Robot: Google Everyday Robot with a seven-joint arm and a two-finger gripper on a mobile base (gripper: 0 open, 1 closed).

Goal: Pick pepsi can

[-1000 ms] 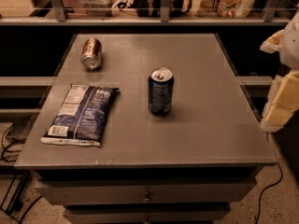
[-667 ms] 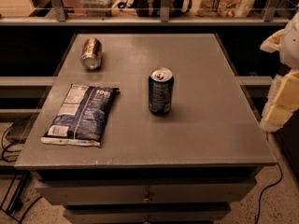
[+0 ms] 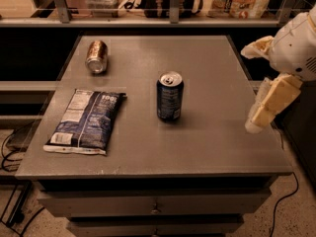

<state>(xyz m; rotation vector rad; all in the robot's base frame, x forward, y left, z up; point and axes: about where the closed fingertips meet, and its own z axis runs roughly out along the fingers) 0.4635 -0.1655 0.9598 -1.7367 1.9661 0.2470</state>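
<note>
Evidently little has shifted over the last second: the gripper (image 3: 249, 88) has come a little way left by the right edge of the table (image 3: 222, 147), fingers (image 3: 271, 102) spread and empty, well apart from the upright pepsi can (image 3: 170, 98) at mid-table, so the approach has only just begun.

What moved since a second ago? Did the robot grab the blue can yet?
The gripper, by the table's right edge, has come a little way left toward the pepsi can. It is well apart from the can and has taken hold of nothing. The pepsi can, upright mid-table, the brownish-gold can and the snack bag stayed put.
</note>
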